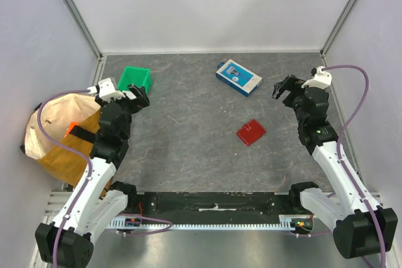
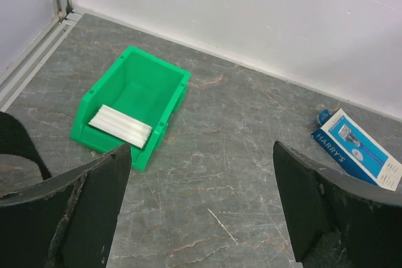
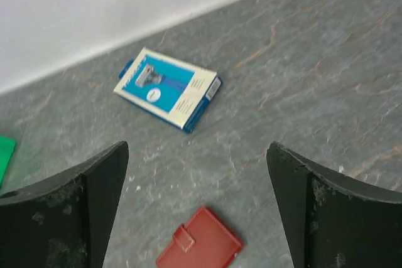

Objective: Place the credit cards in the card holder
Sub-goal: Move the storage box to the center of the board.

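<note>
The card holder is a small red wallet, lying closed with its tab fastened, right of the table's middle. It also shows low in the right wrist view. No loose coloured credit cards show on the table. A pale stack of thin flat pieces lies in the green bin; I cannot tell whether these are cards. My left gripper is open and empty just near of the bin; in its wrist view only bare table lies between the jaws. My right gripper is open and empty, above the table beyond and right of the wallet.
A blue-and-white box lies at the back centre, also seen from the left wrist and the right wrist. A tan bag sits outside the left edge. White walls enclose the back and sides.
</note>
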{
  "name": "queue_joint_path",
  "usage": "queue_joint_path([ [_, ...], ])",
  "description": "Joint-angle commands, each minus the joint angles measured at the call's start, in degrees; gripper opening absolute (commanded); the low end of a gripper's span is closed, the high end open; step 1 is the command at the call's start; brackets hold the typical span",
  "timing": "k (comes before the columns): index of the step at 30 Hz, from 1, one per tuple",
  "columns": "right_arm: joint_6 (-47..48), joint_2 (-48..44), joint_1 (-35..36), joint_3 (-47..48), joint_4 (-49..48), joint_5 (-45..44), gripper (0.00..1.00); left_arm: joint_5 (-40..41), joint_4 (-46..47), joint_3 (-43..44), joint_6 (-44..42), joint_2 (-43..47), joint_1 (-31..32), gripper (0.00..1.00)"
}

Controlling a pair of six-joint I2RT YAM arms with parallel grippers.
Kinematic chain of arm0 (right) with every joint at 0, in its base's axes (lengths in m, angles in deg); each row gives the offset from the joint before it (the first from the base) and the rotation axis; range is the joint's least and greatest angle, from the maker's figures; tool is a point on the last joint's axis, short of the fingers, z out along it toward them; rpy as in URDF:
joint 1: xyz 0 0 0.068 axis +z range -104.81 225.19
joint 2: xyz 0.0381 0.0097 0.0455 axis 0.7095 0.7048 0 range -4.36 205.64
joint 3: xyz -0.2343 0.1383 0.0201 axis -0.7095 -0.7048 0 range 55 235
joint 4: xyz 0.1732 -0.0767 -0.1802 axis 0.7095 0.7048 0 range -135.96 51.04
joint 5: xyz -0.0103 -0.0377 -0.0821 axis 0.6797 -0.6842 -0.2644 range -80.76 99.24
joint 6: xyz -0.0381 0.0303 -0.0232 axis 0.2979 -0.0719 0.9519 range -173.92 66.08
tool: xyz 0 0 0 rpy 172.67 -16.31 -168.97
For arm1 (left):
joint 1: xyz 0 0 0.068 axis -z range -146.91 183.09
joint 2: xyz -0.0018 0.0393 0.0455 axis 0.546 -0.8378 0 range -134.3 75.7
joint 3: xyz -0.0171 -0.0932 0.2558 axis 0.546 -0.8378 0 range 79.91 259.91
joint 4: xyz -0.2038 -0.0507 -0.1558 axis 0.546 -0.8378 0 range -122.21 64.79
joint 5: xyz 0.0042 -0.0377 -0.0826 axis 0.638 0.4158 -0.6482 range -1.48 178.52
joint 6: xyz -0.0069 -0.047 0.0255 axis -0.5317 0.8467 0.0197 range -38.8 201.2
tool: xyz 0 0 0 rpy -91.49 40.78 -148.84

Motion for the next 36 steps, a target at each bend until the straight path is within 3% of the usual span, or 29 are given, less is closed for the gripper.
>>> queue_joint_path([
  [1,-2.2,-2.4,-0.1,0.4,8.7,6.6,0.98,3.5,-4.8,4.2,3.5,0.6,0.2,0.99],
  [4,-1.2,-2.2,0.0,0.2,12.3,6.5,0.98,-5.7,-10.6,8.3,2.4,0.8,0.2,0.99],
  [7,0.9,-2.7,0.0,-0.3,13.3,10.5,0.98,-3.6,-15.4,9.2,10.1,2.2,0.2,0.99],
  [13,2.4,-2.6,0.0,0.6,16.3,14.8,0.98,-14.0,-10.4,8.6,4.3,2.9,0.0,0.99],
  [19,2.9,-1.0,0.0,2.5,20.2,16.7,0.98,-16.0,-17.9,17.7,1.2,-9.1,0.1,0.99],
  [24,2.0,-0.8,0.0,1.5,20.8,19.2,0.98,-17.0,-16.5,22.5,0.9,-16.8,0.0,0.98],
  [30,1.6,-1.3,0.0,1.0,22.6,21.8,0.98,-19.8,-18.3,31.8,-0.9,-29.3,-3.4,0.95],
  [36,1.6,-3.5,0.0,1.5,24.2,21.9,0.98,-27.4,-16.2,39.0,2.8,-41.7,-10.2,0.93],
])
